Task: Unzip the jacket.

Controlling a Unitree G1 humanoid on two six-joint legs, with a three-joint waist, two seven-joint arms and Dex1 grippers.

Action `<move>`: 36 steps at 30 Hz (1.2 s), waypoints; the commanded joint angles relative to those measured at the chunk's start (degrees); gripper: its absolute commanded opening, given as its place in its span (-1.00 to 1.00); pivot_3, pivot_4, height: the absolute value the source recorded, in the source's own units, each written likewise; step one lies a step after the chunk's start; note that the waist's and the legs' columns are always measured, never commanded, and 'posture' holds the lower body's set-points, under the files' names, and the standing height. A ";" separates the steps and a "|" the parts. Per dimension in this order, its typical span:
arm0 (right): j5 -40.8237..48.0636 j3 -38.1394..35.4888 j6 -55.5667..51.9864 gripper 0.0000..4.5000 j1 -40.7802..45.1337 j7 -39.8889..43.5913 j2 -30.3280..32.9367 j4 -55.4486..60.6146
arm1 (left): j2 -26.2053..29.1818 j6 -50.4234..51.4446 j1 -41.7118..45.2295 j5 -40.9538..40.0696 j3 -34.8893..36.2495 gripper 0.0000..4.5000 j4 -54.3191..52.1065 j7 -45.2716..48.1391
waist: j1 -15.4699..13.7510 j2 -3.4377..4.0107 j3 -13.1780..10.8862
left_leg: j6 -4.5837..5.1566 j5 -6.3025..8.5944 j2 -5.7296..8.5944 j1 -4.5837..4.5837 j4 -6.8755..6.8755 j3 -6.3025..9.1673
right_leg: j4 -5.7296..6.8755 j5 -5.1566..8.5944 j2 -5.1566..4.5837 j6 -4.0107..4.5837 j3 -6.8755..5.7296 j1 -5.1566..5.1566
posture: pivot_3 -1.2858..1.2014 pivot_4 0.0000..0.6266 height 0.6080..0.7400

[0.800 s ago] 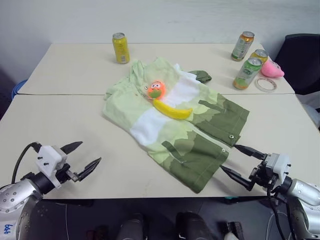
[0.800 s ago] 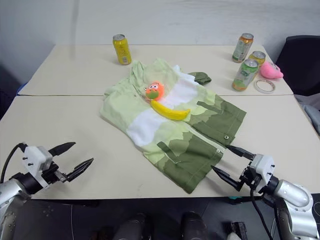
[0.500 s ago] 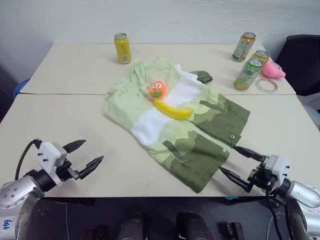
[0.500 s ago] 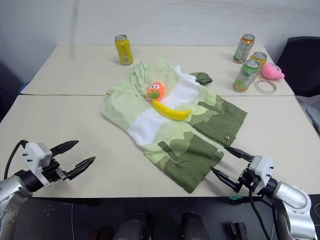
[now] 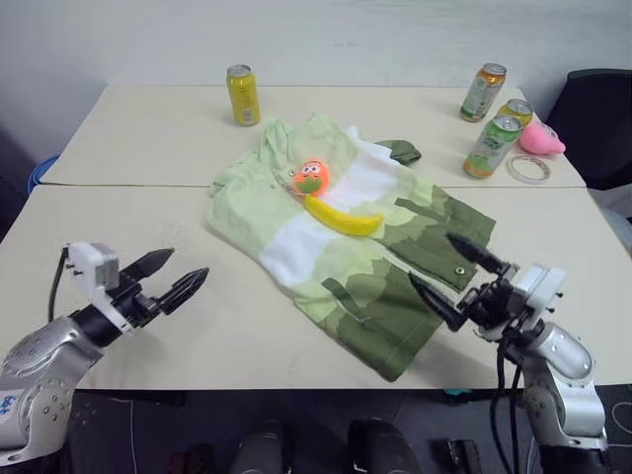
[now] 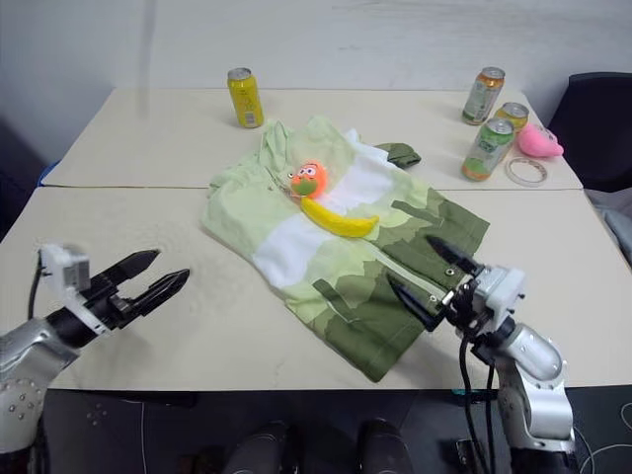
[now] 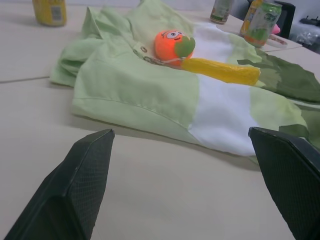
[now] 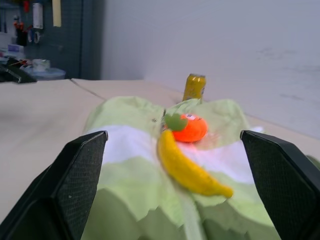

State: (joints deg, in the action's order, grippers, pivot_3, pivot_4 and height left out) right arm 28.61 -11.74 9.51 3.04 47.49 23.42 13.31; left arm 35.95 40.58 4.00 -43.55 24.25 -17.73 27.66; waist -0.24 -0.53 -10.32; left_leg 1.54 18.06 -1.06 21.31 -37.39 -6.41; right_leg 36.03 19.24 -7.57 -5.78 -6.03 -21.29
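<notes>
1. Both grippers' jaws gape wide, empty: left gripper hovers beside the jacket, right gripper above its olive hem.
2. The jacket lies flat mid-table, a toy banana and orange toy on its zip line; I'd clear those first.
3. Drink cans stand behind, contents unseen.

Even, soft indoor light, faint shadows; wrist views blur close up.
</notes>
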 commanded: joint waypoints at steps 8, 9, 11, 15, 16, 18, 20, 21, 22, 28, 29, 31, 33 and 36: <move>-0.54 1.77 2.16 0.98 3.07 2.22 0.19 -2.36 | -5.74 -0.40 39.92 15.86 -11.85 1.00 42.96 -9.60 | -0.61 -0.23 0.04 | 0.14 -0.14 0.21 0.12 -0.03 -0.30 | 0.34 -0.02 0.24 -0.05 -0.25 -0.20 | 0.03 -0.52 1.00; -0.70 1.62 2.61 0.98 2.91 2.28 0.17 -2.79 | -5.93 -1.51 41.87 17.51 -12.99 1.00 46.55 -8.79 | -0.52 -0.24 0.03 | 0.17 -0.12 0.26 0.12 -0.02 -0.32 | 0.35 -0.02 0.23 -0.05 -0.30 -0.21 | 0.03 -0.52 1.00; -1.03 1.35 3.27 0.98 2.31 2.00 -0.01 -3.06 | -6.06 -3.56 45.42 20.56 -15.06 1.00 53.98 -7.07 | -0.13 -0.25 0.03 | 0.21 -0.10 0.29 0.15 -0.03 -0.33 | 0.29 -0.03 0.23 -0.05 -0.43 -0.21 | 0.03 -0.52 1.00; -1.57 0.95 4.03 1.00 0.47 0.64 -0.34 -2.06 | -6.07 -9.55 50.82 24.99 -16.34 0.83 66.36 -4.82 | 0.24 -0.30 0.00 | 0.21 -0.11 0.25 0.20 -0.05 -0.31 | 0.21 -0.03 0.26 -0.08 -0.53 -0.21 | 0.03 -0.52 1.00; -1.71 0.92 4.16 1.00 0.20 0.17 -0.39 -1.77 | -6.19 -9.43 51.21 24.56 -16.28 0.75 66.95 -2.05 | 0.30 -0.30 0.00 | 0.19 -0.12 0.23 0.20 -0.11 -0.29 | 0.26 -0.03 0.27 -0.08 -0.54 -0.19 | 0.03 -0.52 1.00; -1.81 0.86 4.42 1.00 -0.18 -0.57 -0.41 -1.39 | -6.03 -7.30 50.38 23.76 -17.11 0.44 65.12 4.29 | 0.44 -0.31 -0.01 | 0.20 -0.15 0.21 0.20 -0.23 -0.32 | 0.42 -0.03 0.24 -0.09 -0.49 -0.20 | 0.03 -0.52 1.00; -1.78 0.87 4.58 1.00 -0.41 -0.84 -0.27 -1.28 | -5.27 -3.72 47.82 22.70 -18.05 0.14 60.70 9.70 | 0.50 -0.32 -0.01 | 0.19 -0.15 0.19 0.20 -0.35 -0.32 | 0.49 -0.03 0.24 -0.09 -0.45 -0.19 | 0.03 -0.52 1.00; -1.79 0.91 4.65 1.00 -0.52 -0.93 -0.18 -1.25 | -4.59 -1.74 45.85 22.18 -18.47 0.01 57.57 11.83 | 0.55 -0.32 -0.01 | 0.19 -0.15 0.18 0.19 -0.36 -0.32 | 0.52 -0.03 0.23 -0.09 -0.43 -0.20 | 0.03 -0.52 1.00; -1.81 0.92 4.75 1.00 -0.65 -0.94 -0.09 -1.26 | -3.63 0.34 42.99 21.35 -18.73 -0.14 53.14 13.77 | 0.63 -0.31 -0.01 | 0.19 -0.15 0.16 0.19 -0.37 -0.31 | 0.53 -0.03 0.22 -0.09 -0.36 -0.21 | 0.03 -0.52 1.00; -1.16 0.87 4.62 1.00 -1.47 0.10 1.08 -1.35 | 1.22 16.11 23.47 12.11 -11.31 -0.98 24.64 14.06 | 1.75 -0.31 -0.01 | 0.10 -0.09 0.03 0.20 -0.33 -0.19 | 0.47 -0.02 0.04 -0.08 0.05 -0.20 | 0.03 -0.52 1.00; -0.87 0.95 4.39 1.00 -1.59 0.76 1.54 -1.43 | 1.57 18.51 19.47 10.06 -8.86 -1.00 19.47 13.44 | 1.85 -0.31 -0.01 | 0.10 -0.09 0.03 0.20 -0.35 -0.14 | 0.48 -0.02 0.01 -0.08 0.04 -0.16 | 0.03 -0.52 1.00; -0.21 1.06 3.82 1.00 -1.81 2.07 2.52 -1.45 | 1.70 21.59 11.90 6.35 -4.17 -1.00 9.87 12.70 | 1.91 -0.31 -0.01 | 0.10 -0.09 0.01 0.20 -0.35 -0.14 | 0.45 -0.02 -0.03 -0.08 0.07 -0.15 | 0.03 -0.52 1.00; 0.69 1.20 2.85 1.00 -1.89 3.70 3.83 -1.47 | 1.14 22.57 3.17 1.51 1.36 -1.00 -0.16 13.79 | 2.10 -0.31 -0.02 | 0.07 -0.07 -0.04 0.20 -0.33 -0.10 | 0.41 -0.01 -0.04 -0.07 0.07 -0.14 | 0.03 -0.52 1.00; 2.21 0.96 1.49 1.00 -1.34 6.68 6.37 -1.51 | 0.80 22.15 -12.80 -5.93 9.06 -1.00 -14.97 18.59 | 1.85 -0.30 -0.03 | 0.02 -0.03 -0.06 0.18 -0.33 0.00 | 0.33 0.01 -0.04 -0.03 0.08 -0.10 | 0.03 -0.52 1.00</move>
State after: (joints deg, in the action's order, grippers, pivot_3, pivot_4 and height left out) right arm 28.99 -9.41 11.12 1.20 52.25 28.21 10.32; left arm 36.47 63.79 -1.61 -44.38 28.12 -22.02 42.21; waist 1.61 -0.83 -10.35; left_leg 1.55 18.05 -1.13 21.49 -37.73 -6.37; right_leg 36.14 19.26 -7.61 -5.78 -5.96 -21.37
